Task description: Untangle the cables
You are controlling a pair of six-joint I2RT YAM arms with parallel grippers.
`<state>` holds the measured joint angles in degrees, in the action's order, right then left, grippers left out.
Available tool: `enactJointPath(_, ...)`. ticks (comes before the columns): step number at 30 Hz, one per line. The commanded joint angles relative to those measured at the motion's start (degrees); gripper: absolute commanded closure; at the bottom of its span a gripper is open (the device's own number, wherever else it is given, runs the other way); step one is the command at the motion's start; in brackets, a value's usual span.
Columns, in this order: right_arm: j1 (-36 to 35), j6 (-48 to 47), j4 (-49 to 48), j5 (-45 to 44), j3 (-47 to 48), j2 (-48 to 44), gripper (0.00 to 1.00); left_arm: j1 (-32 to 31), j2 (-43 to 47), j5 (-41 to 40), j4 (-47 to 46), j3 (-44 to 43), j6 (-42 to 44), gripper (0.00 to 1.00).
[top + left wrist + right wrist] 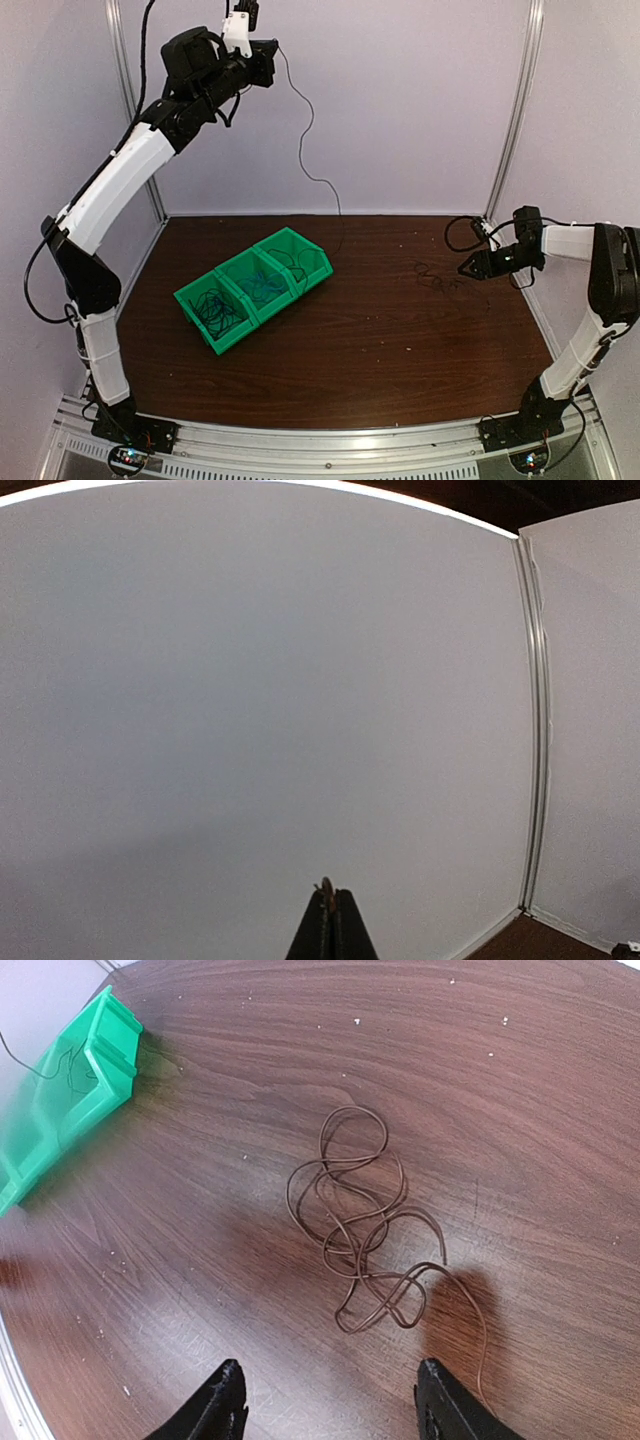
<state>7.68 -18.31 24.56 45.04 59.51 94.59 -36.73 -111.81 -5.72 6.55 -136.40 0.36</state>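
Right of centre on the desk (400, 360) lies one loose brown cable tangle (360, 1230), just ahead of the right tool (330, 1365).

- Right tool: fingers spread wide, holding nothing. In the right wrist view the tangle sits between the two fingers and slightly beyond them. Its long axis runs away from the tool, and one free tail trails back toward the right-hand finger.
- Left tool (268, 58): raised high at the back wall, well apart from the tangle. Its fingers are pressed together on one thin hanging cable (311, 108), which drops in loose curves toward the green bins (255, 288).
- Nearer arm for the tangle: the right one, clearly. The left one is occupied.
- Judgement: the coming move depends on going forward and down so the fingers straddle one outer loop, not the whole knot.

Counts — two arms; three green bins in a diagonal row; one tangle on the desk; one cable held aloft. There are thin wires inside the bins, but I cannot tell how many.
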Motion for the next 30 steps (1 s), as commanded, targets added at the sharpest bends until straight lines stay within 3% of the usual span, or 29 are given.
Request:
enactJointPath(1,-0.3,-1.2,-0.5,0.8,-0.9,0.0,0.41,3.1,1.6,0.3,-3.1,5.6,-3.0,1.0)
enactJointPath(7,-0.3,-1.5,-0.5,0.8,-0.9,1.0,0.41,3.6,9.1,-2.2,-4.8,21.8,-1.1,1.0)
enactJointPath(13,-0.3,-1.6,-0.3,1.5,-0.5,2.6,0.41,5.5,15.4,-4.3,-4.6,31.1,1.4,1.0)
enactJointPath(20,-0.3,-1.7,0.0,1.5,-0.5,3.1,0.41,6.7,10.6,2.4,5.6,33.0,-0.2,1.0)
enactJointPath(30,-0.3,-1.9,0.4,1.6,-0.6,3.7,0.41,6.7,2.6,12.9,6.9,36.4,-7.2,1.0)
